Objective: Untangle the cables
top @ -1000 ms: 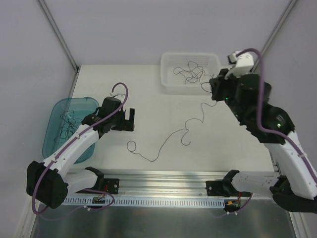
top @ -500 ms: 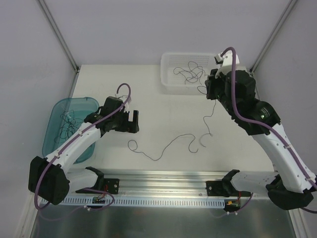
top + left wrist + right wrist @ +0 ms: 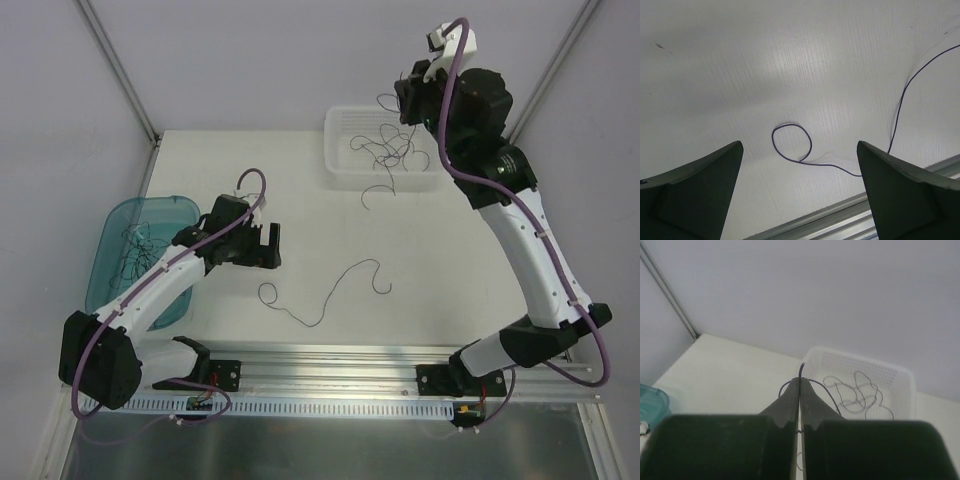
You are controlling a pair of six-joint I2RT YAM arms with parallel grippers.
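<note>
My right gripper (image 3: 404, 97) is raised high above the white basket (image 3: 340, 176) and is shut on one thin dark cable (image 3: 801, 368). That cable (image 3: 380, 188) hangs down past the basket's front wall. More cables (image 3: 385, 148) lie tangled in the basket (image 3: 860, 360). A separate purple cable (image 3: 340, 277) lies loose on the table, with a small loop (image 3: 791, 126) at its left end. My left gripper (image 3: 262, 244) hovers open just above that loop, fingers (image 3: 705, 180) wide apart, touching nothing.
A teal bin (image 3: 110, 225) at the left table edge holds a few more dark strands. A metal rail (image 3: 330, 360) runs along the near edge. The enclosure's walls stand close behind the basket.
My right arm has swung up and back, lifting its cable off the table until it hangs over the basket. The other cable stays on the table. The left gripper has edged slightly right.
</note>
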